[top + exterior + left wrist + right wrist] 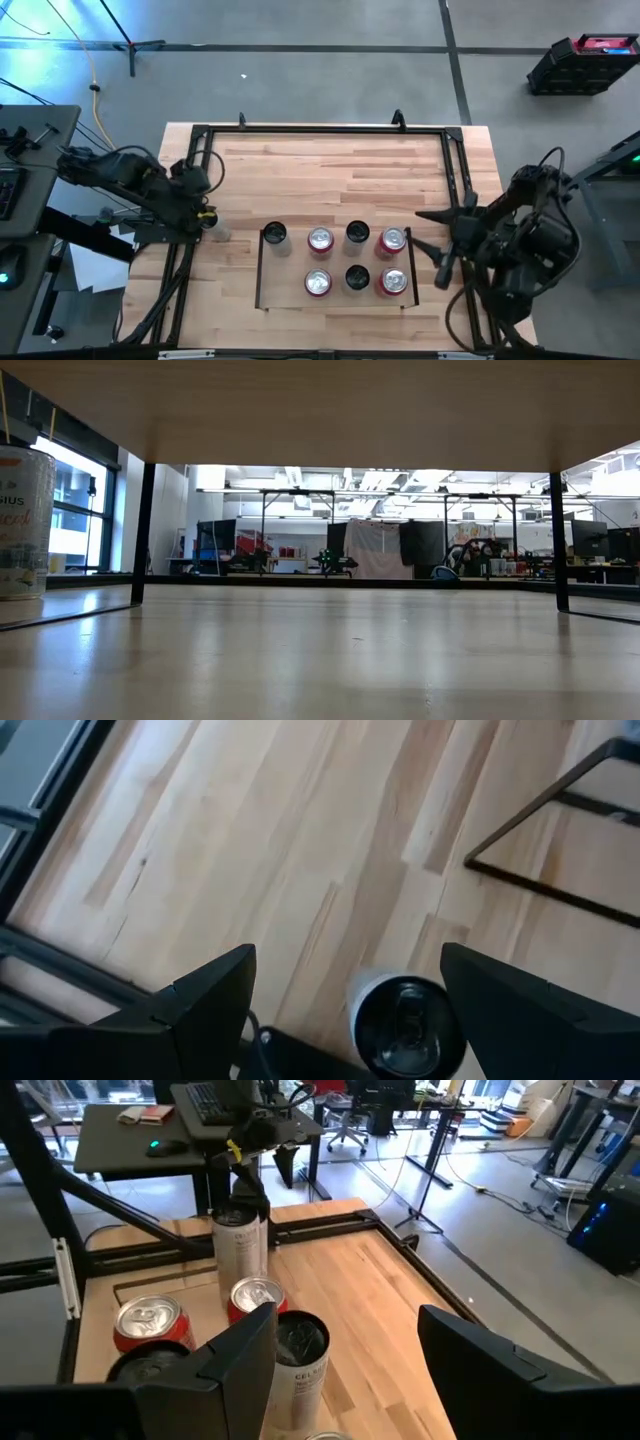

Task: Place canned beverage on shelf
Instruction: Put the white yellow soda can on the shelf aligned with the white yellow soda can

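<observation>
Well, the plank-striped tabletop (330, 170) under my arms is the biggest thing, and on its near half lies the shelf (290, 295), a flat pale-wood panel with a thin dark rail at its left and right ends. That shelf already carries seven upright cans in two rows: a pale can with a dark top (275, 235), a red can (320, 240), another dark-topped can (357, 233) and a second red one (392, 240) along the far row. In the near row, a red can (318, 283), a dark-topped can (357, 277) and a last red can (393, 282) stand toward the right. The canned beverage (405, 1025) I am after, white with a dark top, stands on the bare tabletop just left of the shelf, off the panel. My left pincer (347, 960) hangs over it, fingers apart with the can between them and a gap on one side only. My right pincer (432, 248) waits by the shelf's right rail, fingers spread and empty.
</observation>
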You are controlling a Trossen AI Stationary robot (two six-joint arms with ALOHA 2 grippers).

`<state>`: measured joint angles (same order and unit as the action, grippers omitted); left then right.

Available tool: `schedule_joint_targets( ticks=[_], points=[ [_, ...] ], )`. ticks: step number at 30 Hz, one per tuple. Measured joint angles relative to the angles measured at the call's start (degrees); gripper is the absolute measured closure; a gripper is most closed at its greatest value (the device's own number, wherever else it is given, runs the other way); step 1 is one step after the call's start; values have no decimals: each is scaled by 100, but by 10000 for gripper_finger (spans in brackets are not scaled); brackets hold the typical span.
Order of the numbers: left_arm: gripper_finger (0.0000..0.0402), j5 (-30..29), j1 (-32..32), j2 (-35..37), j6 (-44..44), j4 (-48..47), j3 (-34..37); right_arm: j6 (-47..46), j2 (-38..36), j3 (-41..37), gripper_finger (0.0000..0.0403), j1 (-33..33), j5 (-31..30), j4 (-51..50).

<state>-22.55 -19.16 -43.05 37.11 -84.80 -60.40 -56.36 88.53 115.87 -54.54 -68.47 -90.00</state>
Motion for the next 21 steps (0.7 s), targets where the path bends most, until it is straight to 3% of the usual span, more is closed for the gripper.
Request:
schedule_joint_targets(
  ticks=[5,10,21],
  points=[
    [92,13,0,30,450,-545,65,-470,0,-181,174,28,100,2],
    [89,489,-2,127,546,-393,61,-665,0,-379,174,28,141,-9],
    [57,833,-2,75,948,-421,61,-822,0,-430,174,28,271,100]
  ],
)
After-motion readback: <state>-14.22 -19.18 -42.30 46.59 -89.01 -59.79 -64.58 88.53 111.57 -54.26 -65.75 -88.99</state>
